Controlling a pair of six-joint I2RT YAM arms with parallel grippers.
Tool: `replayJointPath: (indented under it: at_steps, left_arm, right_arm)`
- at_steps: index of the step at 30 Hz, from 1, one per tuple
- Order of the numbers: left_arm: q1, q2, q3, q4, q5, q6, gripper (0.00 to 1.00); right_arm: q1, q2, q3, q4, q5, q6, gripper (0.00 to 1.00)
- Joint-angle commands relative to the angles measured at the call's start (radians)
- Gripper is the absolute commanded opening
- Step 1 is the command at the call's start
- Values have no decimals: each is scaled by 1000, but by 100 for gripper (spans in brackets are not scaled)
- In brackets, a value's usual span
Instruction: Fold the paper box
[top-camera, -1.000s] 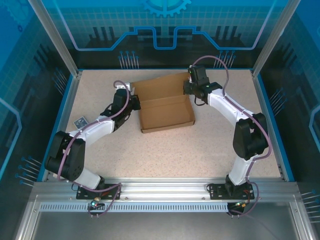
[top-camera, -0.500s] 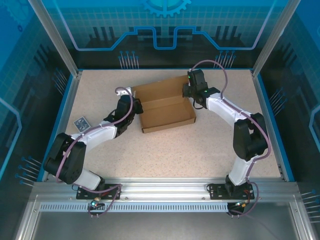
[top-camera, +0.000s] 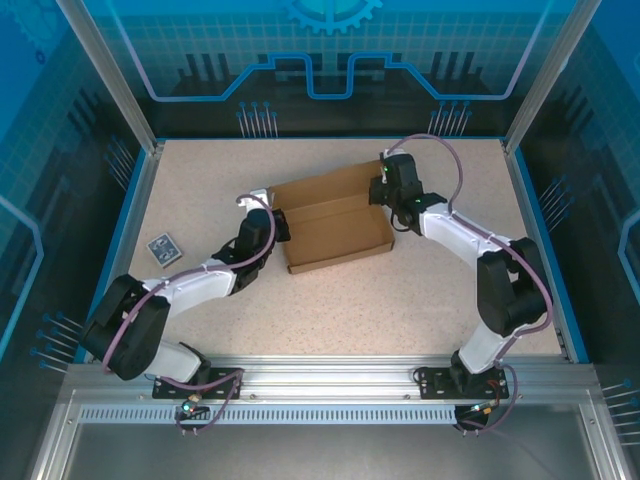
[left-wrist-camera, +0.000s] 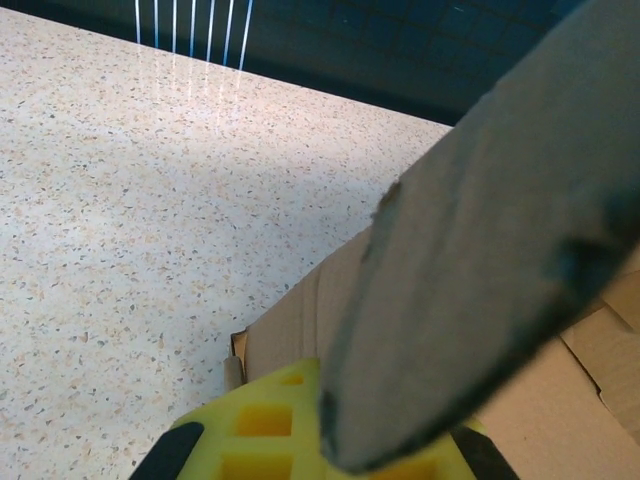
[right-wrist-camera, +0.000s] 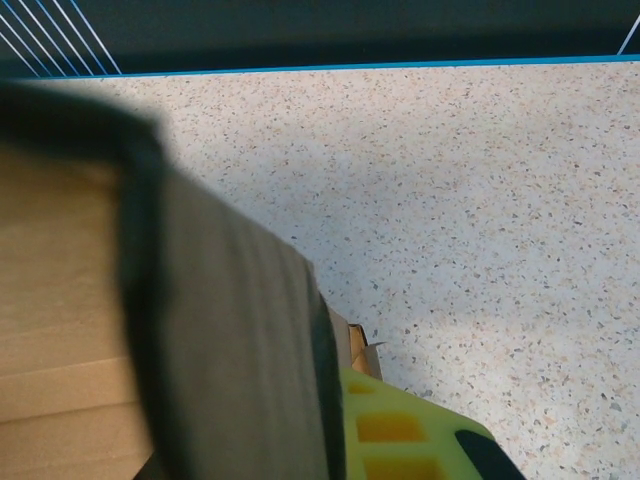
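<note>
Paper box (top-camera: 335, 225) spans the gap between both grippers, lid flap open
Left gripper (top-camera: 281, 223) is clamped on its left end wall, right gripper (top-camera: 383, 192) on its right rear edge; the table (top-camera: 400, 290) stretches wide on the near side of both

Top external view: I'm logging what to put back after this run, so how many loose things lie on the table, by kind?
Brown cardboard paper box: 1
Blue-and-white patterned card: 1
Total: 2
</note>
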Motion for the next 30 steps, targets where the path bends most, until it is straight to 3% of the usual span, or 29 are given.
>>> replayJointPath:
  at_steps: [1,17,30]
  left_arm:
    - [-33,-21,-44,39,-23,29,0]
    - [-91,-32,-159,158,-67,111,3]
    - [-97,-52,-195,190,-57,123,17]
  right_arm:
    - [19,-36,-66,29,-28,-13,6]
    - [51,-150,-402,371,6,-70,6]
    - [91,-168,-557,536,76,-84,8]
